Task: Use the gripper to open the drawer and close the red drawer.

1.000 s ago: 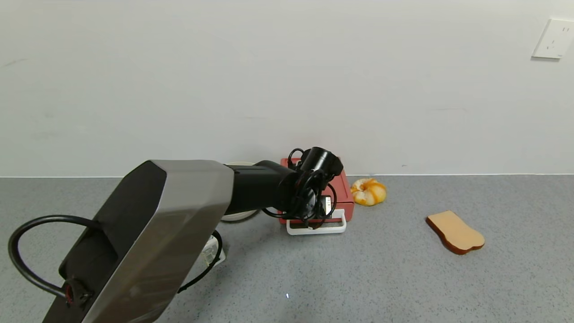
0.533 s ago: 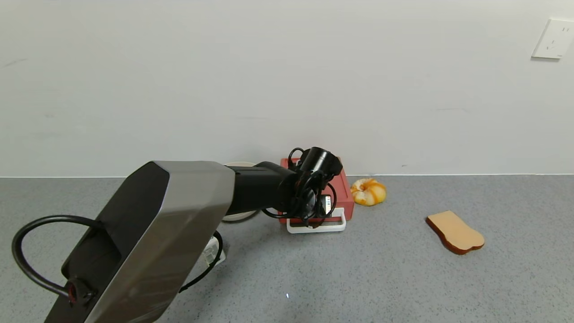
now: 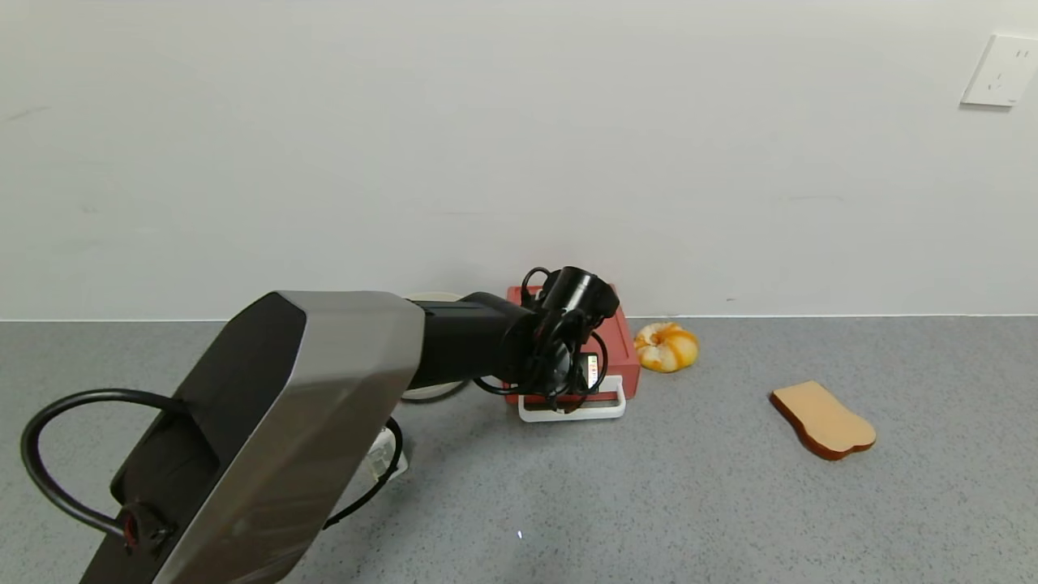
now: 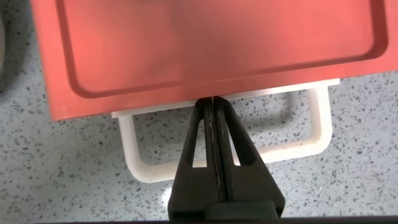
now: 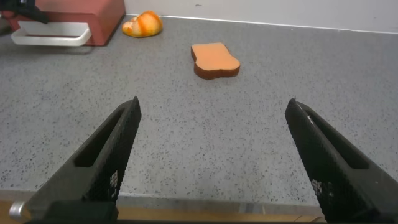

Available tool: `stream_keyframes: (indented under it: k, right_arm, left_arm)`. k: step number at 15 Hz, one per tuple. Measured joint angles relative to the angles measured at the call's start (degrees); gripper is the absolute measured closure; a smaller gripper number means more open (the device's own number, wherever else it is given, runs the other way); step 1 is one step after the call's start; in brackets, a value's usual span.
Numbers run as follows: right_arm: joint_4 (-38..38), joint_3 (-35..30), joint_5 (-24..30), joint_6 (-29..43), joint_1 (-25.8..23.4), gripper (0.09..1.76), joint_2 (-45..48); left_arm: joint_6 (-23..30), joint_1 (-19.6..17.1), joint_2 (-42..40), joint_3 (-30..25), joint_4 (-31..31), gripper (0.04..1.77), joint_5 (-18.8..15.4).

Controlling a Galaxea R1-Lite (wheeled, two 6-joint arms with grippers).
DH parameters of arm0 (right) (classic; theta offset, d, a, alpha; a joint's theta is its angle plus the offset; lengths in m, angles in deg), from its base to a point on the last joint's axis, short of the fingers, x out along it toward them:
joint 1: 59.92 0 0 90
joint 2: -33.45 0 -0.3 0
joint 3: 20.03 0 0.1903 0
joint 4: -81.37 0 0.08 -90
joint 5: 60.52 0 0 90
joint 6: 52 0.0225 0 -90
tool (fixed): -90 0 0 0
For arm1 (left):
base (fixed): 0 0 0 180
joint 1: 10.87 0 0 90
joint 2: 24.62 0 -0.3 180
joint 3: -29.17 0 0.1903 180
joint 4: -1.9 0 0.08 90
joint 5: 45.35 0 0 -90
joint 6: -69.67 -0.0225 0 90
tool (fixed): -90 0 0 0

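Observation:
The coral-red drawer box [image 3: 626,347] stands against the back wall with its white loop handle [image 3: 614,408] facing forward. In the left wrist view the red box [image 4: 217,43] fills the far side and the handle [image 4: 323,124] lies just off its front. My left gripper [image 4: 213,102] is shut and empty. Its closed fingers cross over the handle bar, and their tips touch the white drawer front inside the loop. In the head view the left gripper [image 3: 568,383] covers the box's front. My right gripper [image 5: 214,109] is open and empty, raised near the table's front edge.
An orange and white pastry [image 3: 665,346] lies just right of the box. A bread slice [image 3: 823,419] lies farther right. A beige bowl [image 3: 434,392] is mostly hidden behind my left arm. The wall runs close behind the box.
The white handle and my left gripper have shifted slightly toward the wall, so the drawer front sits closer to the red box. The right arm has not moved.

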Motion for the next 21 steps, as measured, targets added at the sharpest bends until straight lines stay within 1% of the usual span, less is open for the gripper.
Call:
stream_keyframes:
  k: [2, 5, 10, 13, 14, 16, 18, 19, 21]
  right_arm:
    - [0.0, 0.0, 0.0, 0.0, 0.0, 0.14, 0.0]
    - [0.0, 0.0, 0.0, 0.0, 0.0, 0.14, 0.0]
    - [0.0, 0.0, 0.0, 0.0, 0.0, 0.14, 0.0]
    - [0.0, 0.0, 0.0, 0.0, 0.0, 0.14, 0.0]
    - [0.0, 0.0, 0.0, 0.0, 0.0, 0.14, 0.0]
    - [0.0, 0.0, 0.0, 0.0, 0.0, 0.14, 0.0]
    - [0.0, 0.0, 0.0, 0.0, 0.0, 0.14, 0.0]
    - [0.0, 0.0, 0.0, 0.0, 0.0, 0.14, 0.0]
    - [0.0, 0.0, 0.0, 0.0, 0.0, 0.14, 0.0]
  left_arm:
    - [0.1, 0.1, -0.8, -0.2, 3.7, 1.7, -0.3]
    - [0.3, 0.9, -3.5, -0.1, 11.1, 1.7, -0.9]
    - [-0.6, 1.9, -11.3, -0.4, 22.7, 1.7, -1.2]
    - [-0.8, 2.0, -16.1, -0.8, 27.6, 1.7, -1.5]
    - [-1.1, 2.1, -17.9, -1.1, 28.6, 1.7, -2.4]
    - [-2.4, 1.9, -21.7, -2.6, 28.9, 1.7, -5.9]
    - [-4.3, 1.7, -26.2, -5.5, 27.9, 1.7, -9.1]
    - [-5.5, 1.5, -28.4, -7.5, 26.4, 1.7, -10.3]
    - [-8.0, 1.1, -33.0, -13.1, 21.4, 1.7, -12.7]
